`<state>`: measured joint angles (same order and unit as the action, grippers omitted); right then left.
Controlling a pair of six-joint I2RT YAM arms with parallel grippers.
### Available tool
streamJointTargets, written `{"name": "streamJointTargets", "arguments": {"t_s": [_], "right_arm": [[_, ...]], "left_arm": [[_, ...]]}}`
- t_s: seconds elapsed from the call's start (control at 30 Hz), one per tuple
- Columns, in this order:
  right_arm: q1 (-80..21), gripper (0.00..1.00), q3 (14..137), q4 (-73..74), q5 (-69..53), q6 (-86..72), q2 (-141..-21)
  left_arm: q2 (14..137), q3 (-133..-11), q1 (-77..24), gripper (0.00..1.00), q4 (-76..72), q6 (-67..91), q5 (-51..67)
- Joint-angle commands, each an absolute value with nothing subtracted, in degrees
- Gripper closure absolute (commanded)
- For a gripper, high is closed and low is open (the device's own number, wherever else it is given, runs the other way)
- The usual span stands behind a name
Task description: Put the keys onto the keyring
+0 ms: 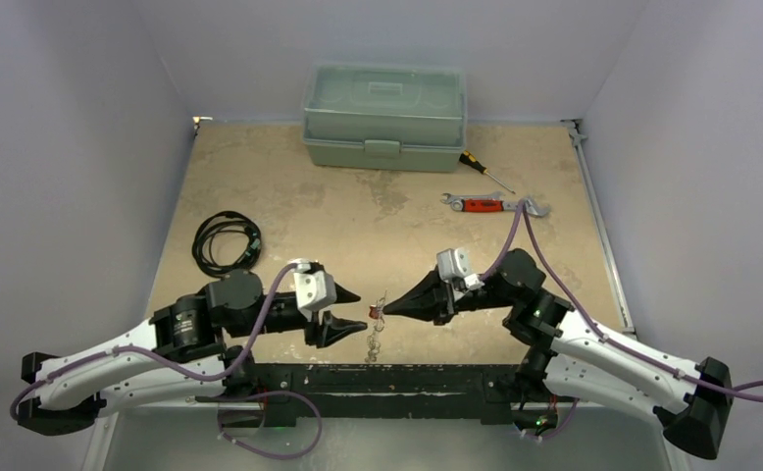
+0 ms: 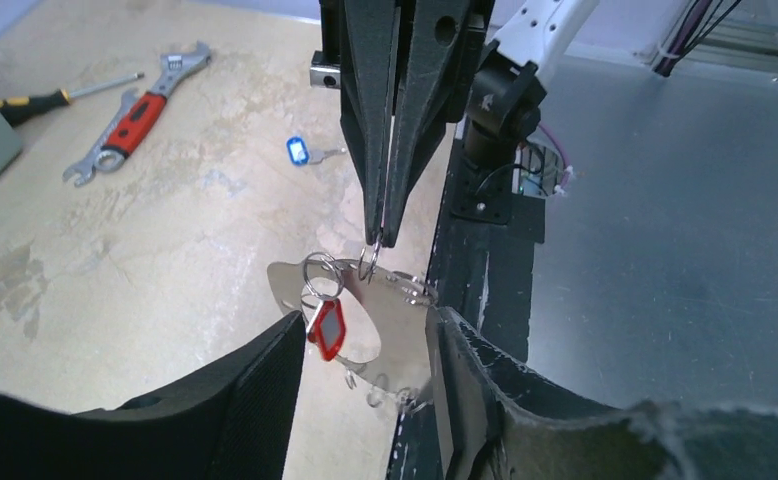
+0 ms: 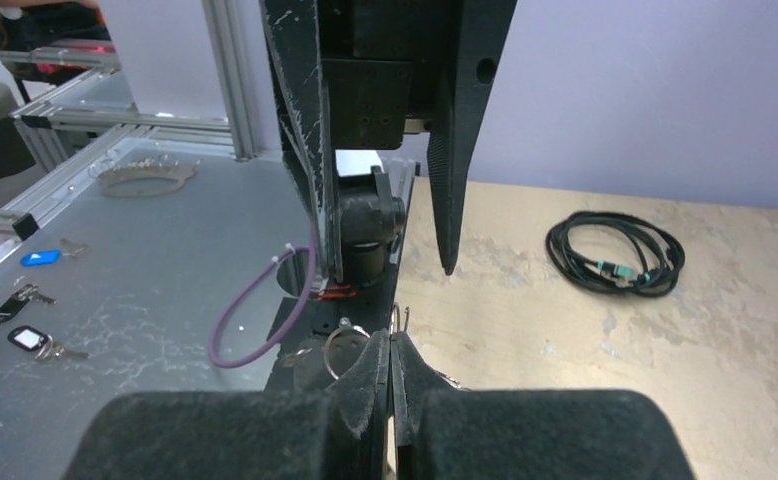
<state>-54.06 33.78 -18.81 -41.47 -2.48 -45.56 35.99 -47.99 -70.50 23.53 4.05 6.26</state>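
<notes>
The green toolbox [image 1: 382, 116] is sitting at the far edge of the table [image 1: 358, 231] with its lid down. The cloudy plastic is giving no clear view of anything inside.

The right gripper [image 2: 377, 240] is pinching the top of the keyring [image 2: 401, 279] with its jaws pressed fully together. The thin wire loop is hanging from its tips over the table's near edge, between the two arms. The red-tagged key [image 2: 327, 328] is dangling at the loop's upper part from a small split ring, though whether that ring is threaded on the wire is hard to make out. The blue-tagged key [image 2: 299, 152] is lying flat on the table, well apart from the loop, on the side toward the wrench [image 2: 135, 115] and screwdriver [image 2: 55, 98].

The left gripper [image 2: 365, 400] is facing the loop with its jaws standing partly apart, one finger on each side. I cannot tell whether either pad is touching the wire.

The left fingers are cutting off the loop's lower end, and the tiny keys strung along it are too small to count. From above, the right arm is hiding the blue-tagged key. The black cable [image 1: 226, 242] is lying coiled near the table's left edge
</notes>
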Motion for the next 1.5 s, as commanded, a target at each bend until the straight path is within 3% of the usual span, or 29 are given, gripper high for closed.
{"name": "streamJointTargets", "arguments": {"t_s": [0.0, 0.2, 0.57, 1.1, 1.47], "right_arm": [[-54.3, 1.00, 33.1, -25.6, -45.3, -1.0, -43.5], [-54.4, 1.00, 25.1, -40.4, -43.8, -0.6, -41.8], [-55.0, 1.00, 16.6, -50.8, -25.7, 9.0, -36.8], [-55.3, 1.00, 15.8, -53.0, -29.3, 5.5, -37.9], [-55.4, 1.00, 16.3, -52.8, -30.8, 4.4, -38.7]], "left_arm": [[31.4, -45.5, -70.2, 0.49, 16.4, 2.1, 9.5], [27.2, -38.7, -70.2, 0.45, 8.8, 0.3, 13.9], [30.5, -37.2, -70.1, 0.55, 10.4, -5.9, 10.2], [36.6, -41.4, -70.0, 0.76, 10.9, -13.5, 2.0], [39.1, -43.4, -70.0, 0.74, 10.0, -18.5, 5.3]]}}
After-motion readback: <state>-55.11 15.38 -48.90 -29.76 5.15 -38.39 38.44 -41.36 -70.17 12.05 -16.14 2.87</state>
